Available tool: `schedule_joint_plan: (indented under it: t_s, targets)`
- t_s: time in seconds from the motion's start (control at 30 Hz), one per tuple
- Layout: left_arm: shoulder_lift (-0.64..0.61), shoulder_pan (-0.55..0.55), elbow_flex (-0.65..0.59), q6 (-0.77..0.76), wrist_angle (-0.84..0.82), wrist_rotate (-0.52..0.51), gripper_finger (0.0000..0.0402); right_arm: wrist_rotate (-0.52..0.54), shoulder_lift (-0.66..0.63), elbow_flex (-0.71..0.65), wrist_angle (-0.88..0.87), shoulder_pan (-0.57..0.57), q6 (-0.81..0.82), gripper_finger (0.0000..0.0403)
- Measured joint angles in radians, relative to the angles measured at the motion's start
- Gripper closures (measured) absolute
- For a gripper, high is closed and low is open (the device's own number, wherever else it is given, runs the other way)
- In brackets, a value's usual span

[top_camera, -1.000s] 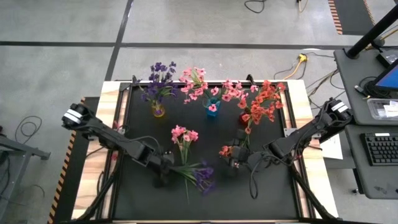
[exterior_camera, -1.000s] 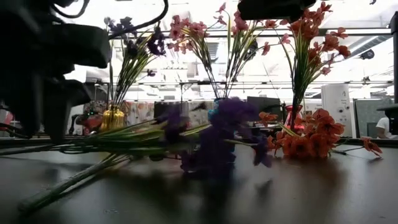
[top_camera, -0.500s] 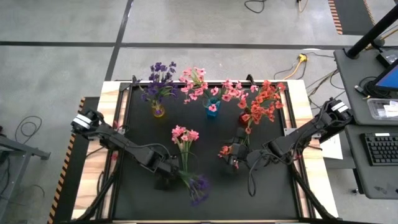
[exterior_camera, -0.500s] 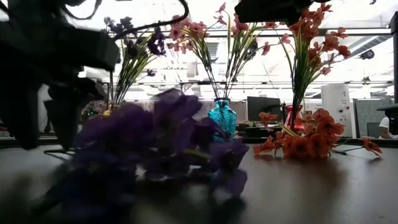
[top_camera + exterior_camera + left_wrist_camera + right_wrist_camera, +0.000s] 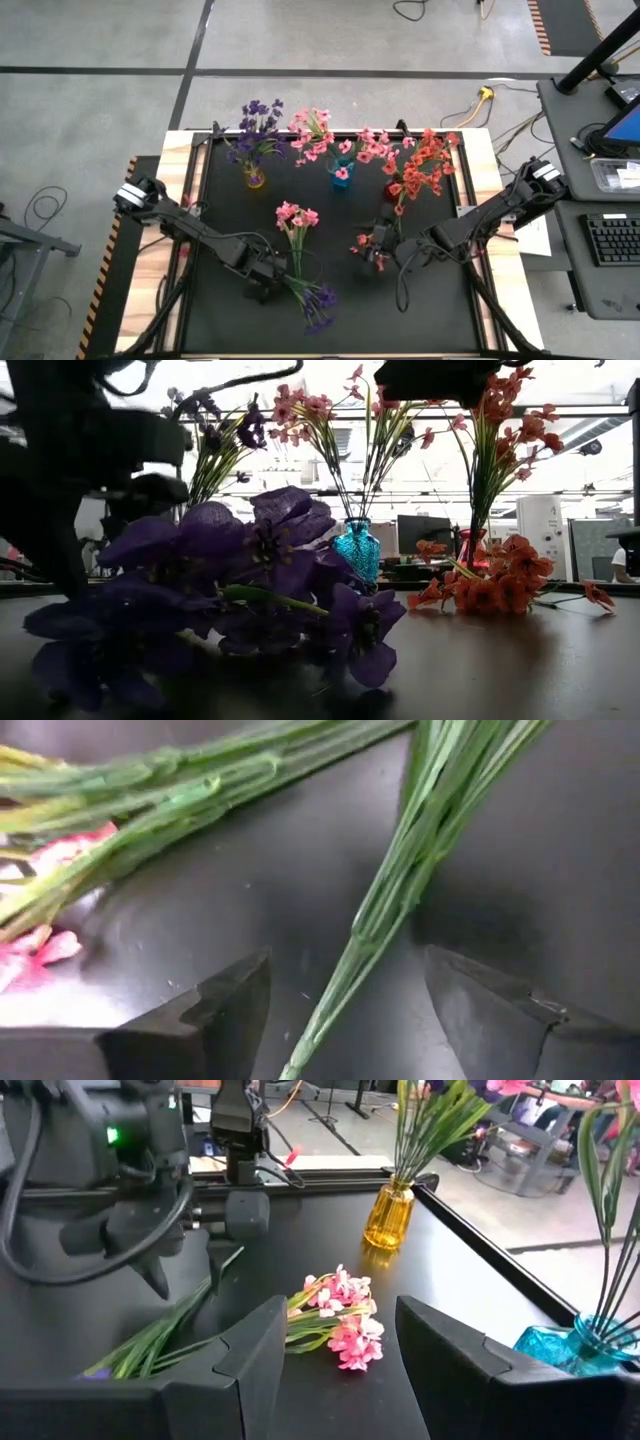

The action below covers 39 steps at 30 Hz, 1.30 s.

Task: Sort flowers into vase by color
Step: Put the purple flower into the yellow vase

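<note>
A purple sprig (image 5: pixel 312 299) lies on the black mat, blossoms toward the near edge, large in the low view (image 5: pixel 250 580). My left gripper (image 5: pixel 265 285) is low over its stem end, open, one finger on each side of the green stem (image 5: pixel 345 970) without touching it. A pink sprig (image 5: pixel 296 222) lies flat beside it, also seen from the right wrist (image 5: pixel 335 1315). My right gripper (image 5: pixel 377 250) hovers open (image 5: pixel 340 1310) by a coral sprig (image 5: pixel 362 243) that lies on the mat (image 5: pixel 490 585).
Three vases stand along the far edge: a yellow vase (image 5: pixel 255 178) with purple flowers, a teal vase (image 5: pixel 342 175) with pink ones, a red vase (image 5: pixel 392 190) with coral ones. Bare mat (image 5: pixel 430 310) lies toward the near right corner.
The purple sprig has swung round on the mat: its blossoms have slid toward the near edge and the low camera, while the stem end stayed near my left gripper. My left gripper has shifted slightly toward the near edge.
</note>
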Motion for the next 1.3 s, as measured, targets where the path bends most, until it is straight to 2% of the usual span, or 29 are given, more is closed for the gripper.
schedule_joint_plan:
  t_s: [0.13,0.23,0.57,0.7,0.87,1.1,1.23,1.3]
  targets:
    - [0.000,-0.008,-0.049,-0.002,0.055,-0.001,0.0169,0.000,0.000,0.000,0.000,-0.001,0.018,0.0220]
    - [-0.002,-0.027,-0.082,0.000,0.089,0.002,0.0203,0.000,0.000,0.000,0.000,-0.001,0.020,0.0220]
    - [-0.018,-0.038,-0.133,-0.071,0.137,-0.016,0.0384,0.000,0.000,0.000,-0.001,-0.001,0.014,0.0220]
    - [-0.054,-0.046,-0.139,-0.099,0.125,-0.021,0.0392,0.000,0.000,0.000,-0.001,-0.001,0.014,0.0220]
    - [-0.173,-0.087,-0.142,-0.143,0.065,-0.022,0.0400,-0.002,0.000,0.000,-0.001,0.002,0.014,0.0220]
    - [-0.431,-0.146,-0.173,-0.140,0.072,-0.224,0.0401,-0.003,0.000,0.000,-0.008,0.004,-0.004,0.0220]
    - [-0.598,-0.149,-0.241,-0.125,0.108,-0.419,0.0401,-0.005,0.000,0.000,-0.009,0.004,-0.004,0.0220]
    - [-0.679,-0.139,-0.288,-0.077,0.201,-0.528,0.0401,-0.005,0.000,0.000,-0.008,0.004,-0.006,0.0220]
